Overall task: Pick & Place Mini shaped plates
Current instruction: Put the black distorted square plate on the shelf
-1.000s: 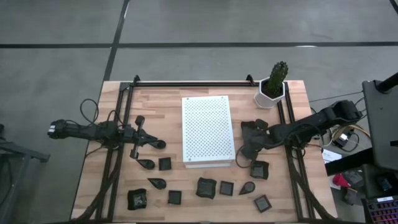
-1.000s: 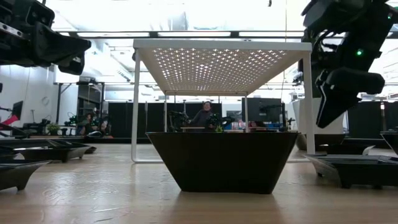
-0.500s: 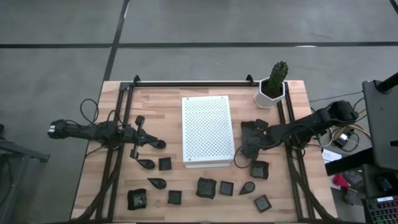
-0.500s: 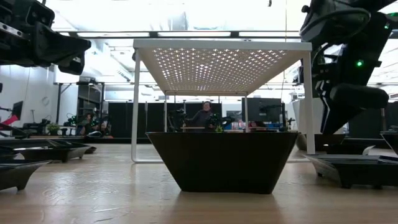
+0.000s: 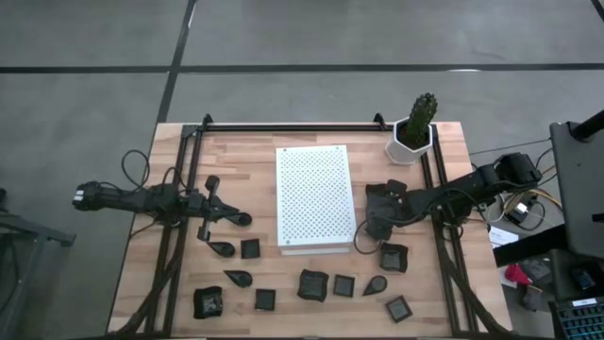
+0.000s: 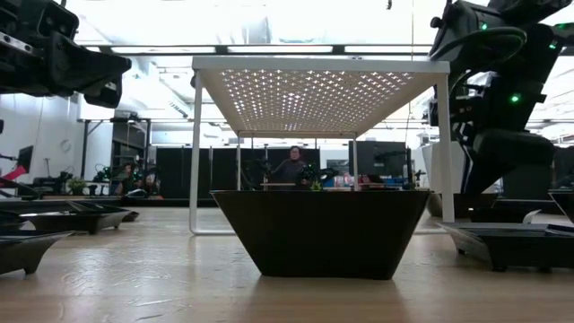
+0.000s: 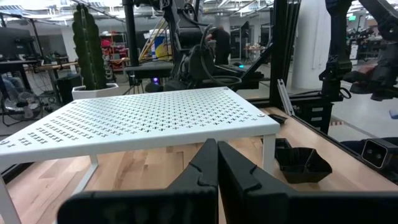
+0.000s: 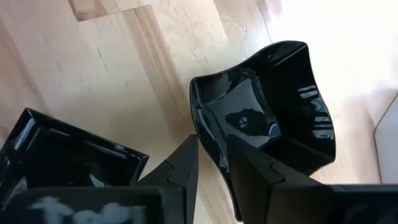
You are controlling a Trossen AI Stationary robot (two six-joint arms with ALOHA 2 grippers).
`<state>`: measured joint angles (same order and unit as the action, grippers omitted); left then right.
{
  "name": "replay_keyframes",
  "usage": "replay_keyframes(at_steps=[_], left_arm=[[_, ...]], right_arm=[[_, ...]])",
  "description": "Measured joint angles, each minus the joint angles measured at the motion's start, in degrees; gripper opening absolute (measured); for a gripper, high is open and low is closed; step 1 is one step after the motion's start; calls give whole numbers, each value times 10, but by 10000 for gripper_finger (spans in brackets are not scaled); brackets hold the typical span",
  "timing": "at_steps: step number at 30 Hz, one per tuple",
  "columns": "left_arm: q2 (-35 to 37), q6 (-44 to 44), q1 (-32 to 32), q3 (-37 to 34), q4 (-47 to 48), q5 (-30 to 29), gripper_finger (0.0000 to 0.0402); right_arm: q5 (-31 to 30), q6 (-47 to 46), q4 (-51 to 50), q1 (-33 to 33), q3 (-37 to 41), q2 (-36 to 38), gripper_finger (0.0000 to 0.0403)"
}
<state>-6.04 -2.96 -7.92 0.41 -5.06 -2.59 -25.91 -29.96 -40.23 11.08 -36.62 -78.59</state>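
Right wrist view: the right gripper [image 8: 208, 163] straddles a plate [image 8: 267, 112] rim, fingers narrow — just beside the board [image 5: 315, 198]. A shallow bite could let it slip; left gripper [image 7: 216, 163] waits pinched together

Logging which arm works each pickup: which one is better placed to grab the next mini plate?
Right. The right gripper has its jaws straddling the rim of an irregular plate; the left gripper waits across the white board.

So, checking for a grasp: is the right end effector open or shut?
Open: right end effector fingers stand apart, straddling the rim of an irregular plate.
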Motion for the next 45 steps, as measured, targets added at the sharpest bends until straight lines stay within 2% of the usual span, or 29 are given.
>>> replay_keyframes(at_steps=[15,28,45], left_arm=[[0,0,0,0,0,0,0],[0,0,0,0,0,0,0],[0,0,0,0,0,0,0]], right_arm=[[4,-1,2,-13,1,-2,11],[4,-14,1,-13,-2,0,8],[-11,6,-47,-12,-51,2,8]])
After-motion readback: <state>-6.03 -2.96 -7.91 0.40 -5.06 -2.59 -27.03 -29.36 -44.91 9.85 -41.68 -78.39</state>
